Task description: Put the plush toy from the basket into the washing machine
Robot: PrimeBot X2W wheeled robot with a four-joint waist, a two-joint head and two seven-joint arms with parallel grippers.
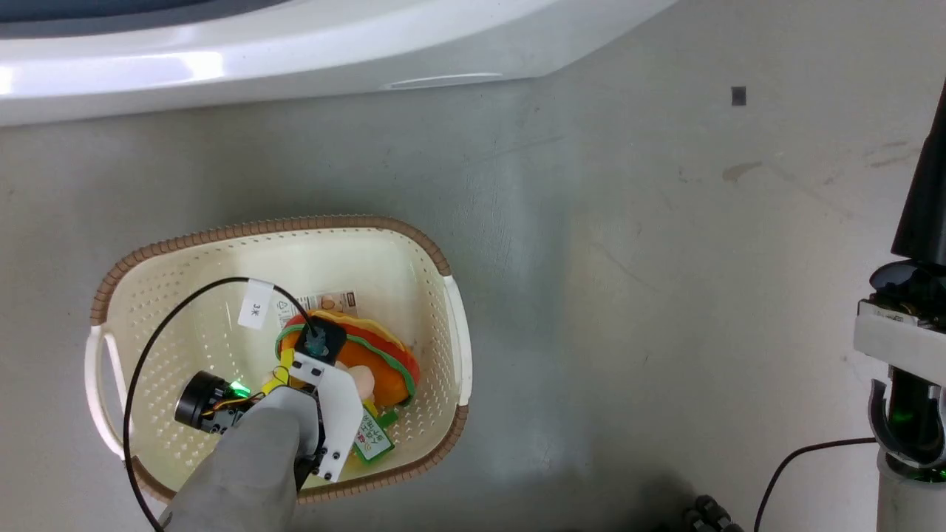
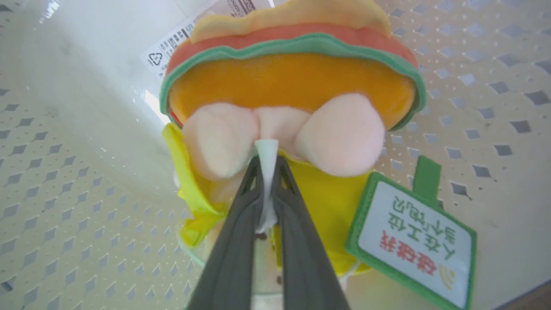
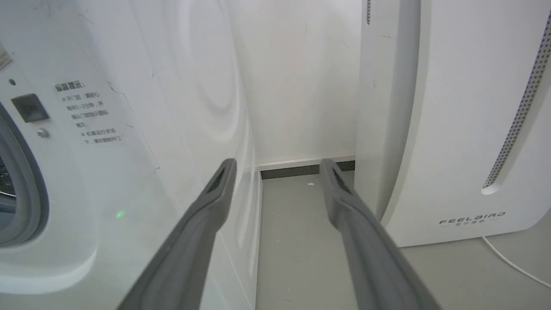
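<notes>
The plush toy [image 1: 377, 362] lies in the cream basket [image 1: 295, 225] on the floor, its orange-red, green-edged hat towards the far wall. My left arm [image 1: 259, 458] reaches down into the basket over the toy. In the left wrist view my left gripper [image 2: 267, 160] is shut on a thin white strip of the plush toy [image 2: 292, 82], just below its peach face. Its green-and-white paper tag [image 2: 413, 241] lies to the right. My right gripper [image 3: 277, 165] is open and holds nothing, beside the washing machine [image 3: 129, 129], whose grey porthole seal [image 3: 26, 193] shows at the left edge.
The washing machine's white front [image 1: 222, 59] runs along the top of the head view, beyond the basket. A white FEELBIRD appliance [image 3: 452, 129] stands right of the right gripper, with a white cable [image 3: 512, 262] on the grey floor. My right arm [image 1: 909, 369] is at the right edge.
</notes>
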